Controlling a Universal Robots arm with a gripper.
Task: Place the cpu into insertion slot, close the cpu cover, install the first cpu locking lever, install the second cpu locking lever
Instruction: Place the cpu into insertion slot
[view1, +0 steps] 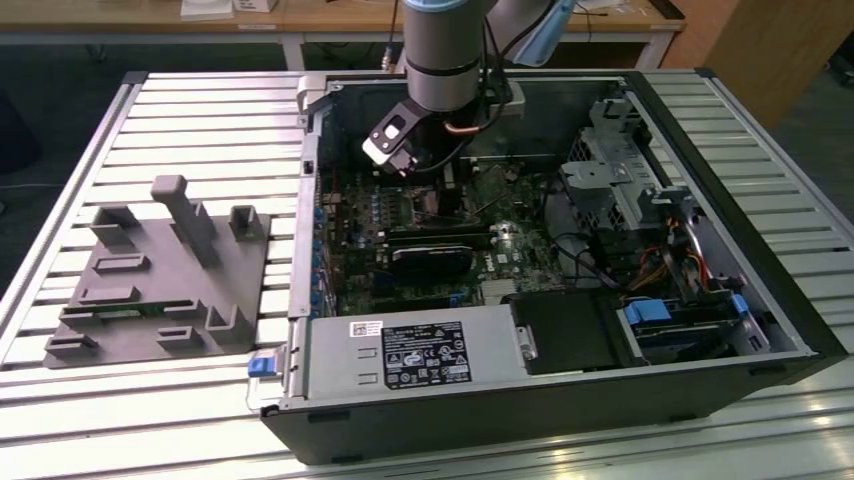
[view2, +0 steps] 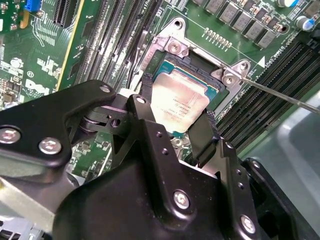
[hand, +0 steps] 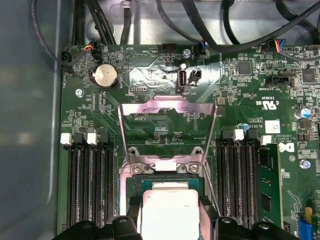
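Grey fixture (view1: 154, 280), slatted table (view1: 200, 110), coin battery (hand: 105, 76)

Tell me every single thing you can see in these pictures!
table: 1, silvery slats, under everything.
computer case: 1, black, open on the table.
holder block: 1, grey, on the table, exterior view's left.
motherboard: 1, green, inside the computer case.
insertion slot: 1, silvery rim, on the motherboard.
memory slots: several, black, flanking the insertion slot.
cpu cover: 1, silvery, swung open beside the insertion slot.
cpu: 1, silver-grey, gripped just over the insertion slot.
robot arm: 1, grey, reaching into the computer case.
tool: 1, black, closed on the cpu.
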